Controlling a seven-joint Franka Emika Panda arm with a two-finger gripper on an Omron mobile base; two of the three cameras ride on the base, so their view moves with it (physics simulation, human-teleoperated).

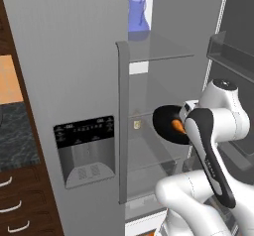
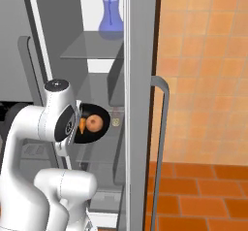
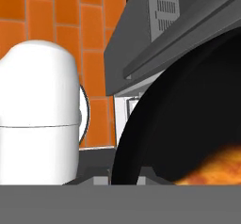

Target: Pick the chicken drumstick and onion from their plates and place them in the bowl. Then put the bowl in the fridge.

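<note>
Gripper (image 2: 77, 128) pinched nearly shut on the rim of the bowl (image 2: 92, 123), fingers hidden behind the wrist in both base views. Bowl is carried roughly level, its mouth facing mostly up.

- Onion (image 2: 94, 123) sits in the black well just ahead of the gripper; chicken drumstick (image 2: 82, 125) lies between onion and gripper, close against the held rim. In the hand view the black rim curves right in front of the tips, a blurred orange-brown patch low inside it.
- Bowl hangs in front of the open fridge (image 1: 69, 71), level with a middle glass shelf (image 1: 158, 113); whether it touches the shelf, cannot tell.
- Blue vase (image 1: 137, 13) stands on the shelf (image 1: 161, 54) well above the gripper. Small pale item (image 2: 116, 122) just beyond the bowl on the same shelf level.

Risks, as judged:
- Tilt is the main one. Onion is round and could roll out over the edge, drumstick after it, unless the bowl is kept level.
- Rim-only grip: bowl could pivot or slip between the fingers.
- Far rim could catch the shelf edge or knock the pale item.
- Fridge door (image 1: 121, 123) close alongside the arm; elbow could brush it.
</note>
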